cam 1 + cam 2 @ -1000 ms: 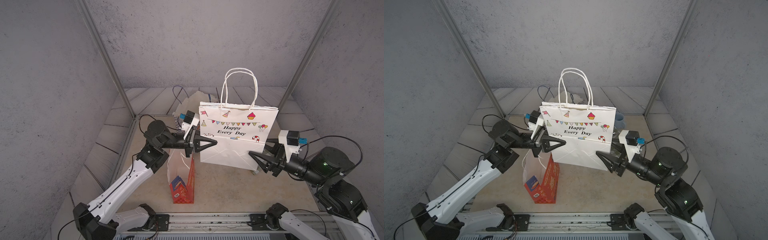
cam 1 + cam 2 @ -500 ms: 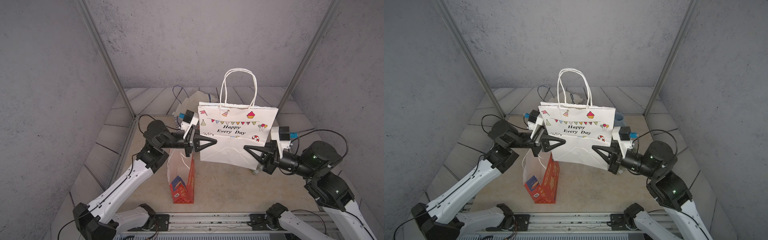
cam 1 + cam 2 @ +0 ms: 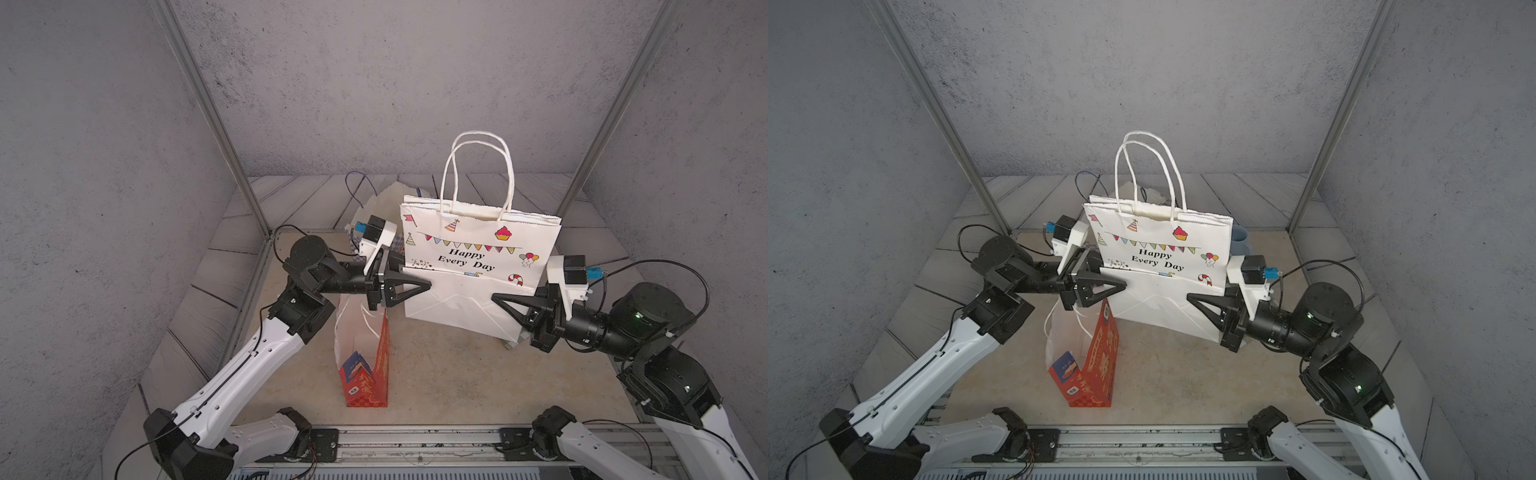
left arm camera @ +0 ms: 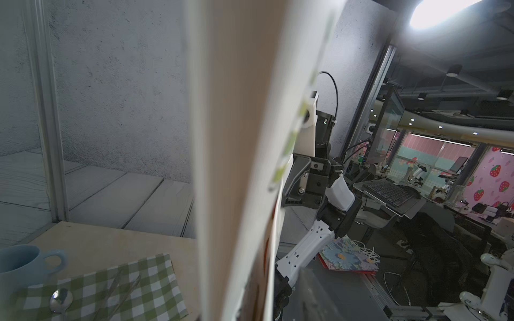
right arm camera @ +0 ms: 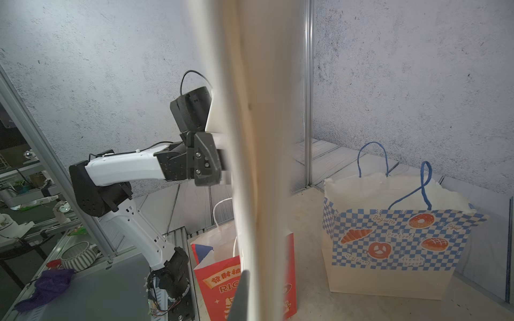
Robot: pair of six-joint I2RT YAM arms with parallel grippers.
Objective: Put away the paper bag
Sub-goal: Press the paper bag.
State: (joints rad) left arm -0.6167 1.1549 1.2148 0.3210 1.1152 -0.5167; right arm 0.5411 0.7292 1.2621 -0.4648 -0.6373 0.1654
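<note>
Two grippers are flanking the paper bag point(image 3: 478, 266), taking 12 o'clock as the back wall in both top views. At 9 o'clock of the bag, the left gripper point(image 3: 424, 286) is reaching level across its left edge, one black finger lying over the printed face. Whether its jaws are pinching the paper or standing loose around it I cannot tell, as the left wrist view is showing only the bag's edge running up the middle. Below that gripper, at about 7 o'clock of the paper bag, a red bag point(image 3: 365, 365) is standing on the table point(image 3: 457, 374) with its mouth gaping upward. The paper bag itself is hanging flattened and slightly tilted, handles standing up toward 12, bottom flap folded against the front, its lower right corner dipping lowest. Whether that corner is touching the table I cannot tell. Its long axis is running from 9 to 3, straight from one gripper to the other. At 4 o'clock, the right gripper point(image 3: 496, 297) is clamping the bag's lower right edge, jaws closed on the paper. By my reading the right arm is carrying the bag, so any stowing in the red bag means travelling toward 7 o'clock, narrow edge leading.
</note>
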